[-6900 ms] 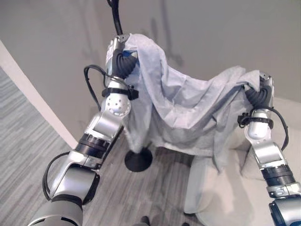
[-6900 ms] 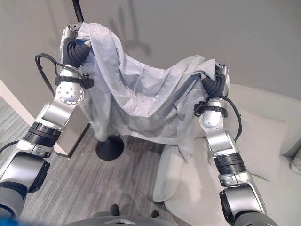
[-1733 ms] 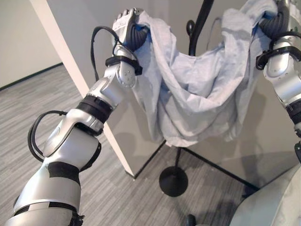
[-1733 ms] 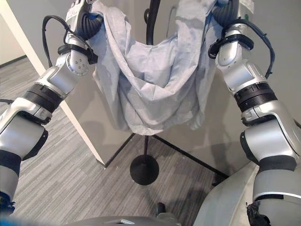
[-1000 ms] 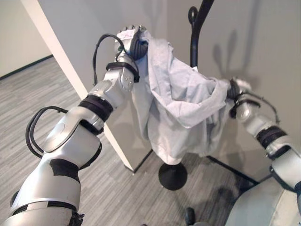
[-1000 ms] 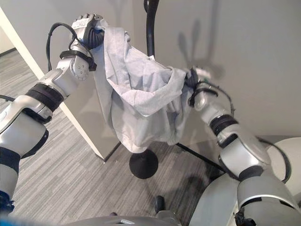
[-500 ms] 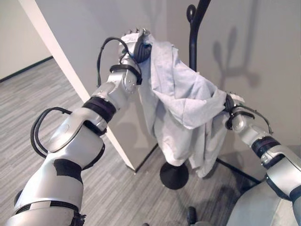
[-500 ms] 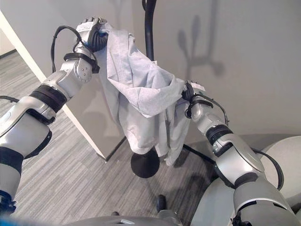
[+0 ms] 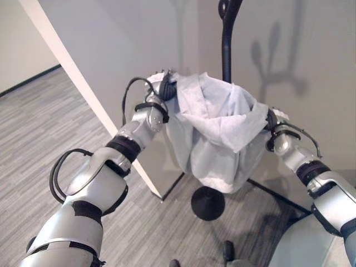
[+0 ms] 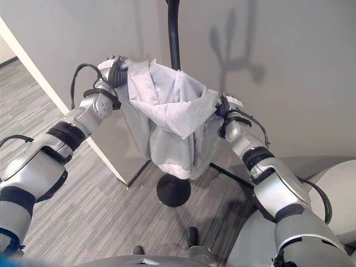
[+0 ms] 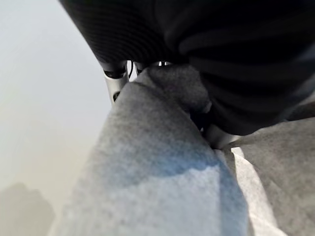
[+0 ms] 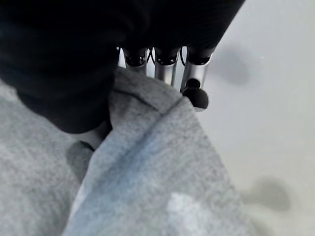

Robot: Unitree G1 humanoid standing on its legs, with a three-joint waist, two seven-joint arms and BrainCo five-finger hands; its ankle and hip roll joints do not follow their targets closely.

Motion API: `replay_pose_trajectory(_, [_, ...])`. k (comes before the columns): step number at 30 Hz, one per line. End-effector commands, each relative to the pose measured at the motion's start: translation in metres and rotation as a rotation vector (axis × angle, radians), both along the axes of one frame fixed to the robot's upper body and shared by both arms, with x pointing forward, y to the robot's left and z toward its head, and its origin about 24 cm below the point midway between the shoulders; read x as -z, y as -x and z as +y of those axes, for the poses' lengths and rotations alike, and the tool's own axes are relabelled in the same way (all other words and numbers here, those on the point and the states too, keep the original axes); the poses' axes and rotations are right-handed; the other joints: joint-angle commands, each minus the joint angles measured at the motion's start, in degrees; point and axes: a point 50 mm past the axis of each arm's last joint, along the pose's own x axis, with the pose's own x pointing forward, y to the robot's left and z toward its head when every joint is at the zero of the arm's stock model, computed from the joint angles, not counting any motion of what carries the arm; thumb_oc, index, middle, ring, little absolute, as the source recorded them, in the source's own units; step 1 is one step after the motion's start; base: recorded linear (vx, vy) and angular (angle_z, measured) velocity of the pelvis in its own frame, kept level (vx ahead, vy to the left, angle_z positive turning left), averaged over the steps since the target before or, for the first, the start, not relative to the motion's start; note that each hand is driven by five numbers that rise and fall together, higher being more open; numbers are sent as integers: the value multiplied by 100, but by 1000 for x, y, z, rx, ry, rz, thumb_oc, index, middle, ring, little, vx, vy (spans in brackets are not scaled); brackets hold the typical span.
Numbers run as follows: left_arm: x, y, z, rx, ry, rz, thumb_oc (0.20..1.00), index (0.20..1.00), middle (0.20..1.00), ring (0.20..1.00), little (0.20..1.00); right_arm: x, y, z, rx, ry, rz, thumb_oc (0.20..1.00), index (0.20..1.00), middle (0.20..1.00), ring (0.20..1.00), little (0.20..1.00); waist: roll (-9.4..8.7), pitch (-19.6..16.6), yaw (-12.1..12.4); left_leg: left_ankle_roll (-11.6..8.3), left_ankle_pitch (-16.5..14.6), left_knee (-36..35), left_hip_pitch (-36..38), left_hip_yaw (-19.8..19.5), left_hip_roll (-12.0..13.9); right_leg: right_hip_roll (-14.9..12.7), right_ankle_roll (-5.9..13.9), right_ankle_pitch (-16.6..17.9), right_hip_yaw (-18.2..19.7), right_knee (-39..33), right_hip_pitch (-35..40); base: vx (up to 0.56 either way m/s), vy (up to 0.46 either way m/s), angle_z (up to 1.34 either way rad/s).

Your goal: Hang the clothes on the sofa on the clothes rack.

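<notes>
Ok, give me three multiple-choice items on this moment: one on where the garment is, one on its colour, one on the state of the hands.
1. Where is the garment?
A. Flat on the floor
B. Held up between both hands, in front of the rack pole
C. Folded on a chair

2. What colour is the garment?
A. Light grey
B. Red
C. Black

3. How do the left hand and right hand stand?
A. Both open, apart from the cloth
B. One grips the pole
C. Both shut on the cloth

Key: 1 B, the cloth sags between the raised hands; 2 A, pale grey fabric throughout; 3 C, both wrist views show fingers and thumb pinching cloth.
</notes>
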Motion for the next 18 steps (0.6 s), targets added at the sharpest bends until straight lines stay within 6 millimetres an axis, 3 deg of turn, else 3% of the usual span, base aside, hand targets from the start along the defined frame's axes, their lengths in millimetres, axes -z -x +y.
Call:
replay_pose_trajectory(1, [-28, -8, 16, -68, 35, -36, 200, 200, 200, 200, 200, -33, -9, -17, 83, -61, -105, 200, 200, 200, 200, 200, -117, 240, 191, -290, -334, 36, 142, -101, -27, -394, 986, -425, -98, 69, 237, 0, 0, 0])
replay_pose_trajectory(9, [-9, -7, 16, -56, 98, 40, 200, 200, 200, 200, 200, -35, -8, -18, 84, -91, -119, 200, 200, 200, 200, 200, -151, 266, 198, -291, -341, 36, 161, -100, -16, -394, 986, -437, -111, 69, 275, 0, 0, 0])
replay_pose_trajectory(10, [-5, -7, 14, -45, 108, 60, 272, 272, 272, 272, 272, -33, -7, -20, 91, -95, -112, 275, 275, 275, 275, 275, -164, 264, 202, -290, -345, 36, 170, -105, -14, -390, 986, -441, -113, 69, 285, 0, 0, 0])
replay_pose_trajectory(11, [-5, -7, 14, -45, 108, 60, 925, 925, 925, 925, 925, -33, -7, -20, 91, -95, -112, 583, 583, 583, 583, 583, -164, 264, 202, -290, -345, 36, 171, -105, -14, -390, 986, -441, -113, 69, 286, 0, 0, 0])
replay_pose_trajectory(12, [-1, -6, 12, -35, 115, 75, 1000, 1000, 1000, 1000, 1000, -29, -6, -20, 94, -98, -103, 1000, 1000, 1000, 1000, 1000, -177, 263, 209, -288, -353, 36, 188, -105, -9, -390, 986, -446, -120, 69, 305, 0, 0, 0])
replay_pose_trajectory(18, [2, -5, 8, -13, 130, 84, 1000, 1000, 1000, 1000, 1000, -27, -5, -22, 99, -116, -104, 1000, 1000, 1000, 1000, 1000, -201, 266, 226, -283, -363, 36, 219, -99, 1, -403, 986, -450, -122, 69, 335, 0, 0, 0])
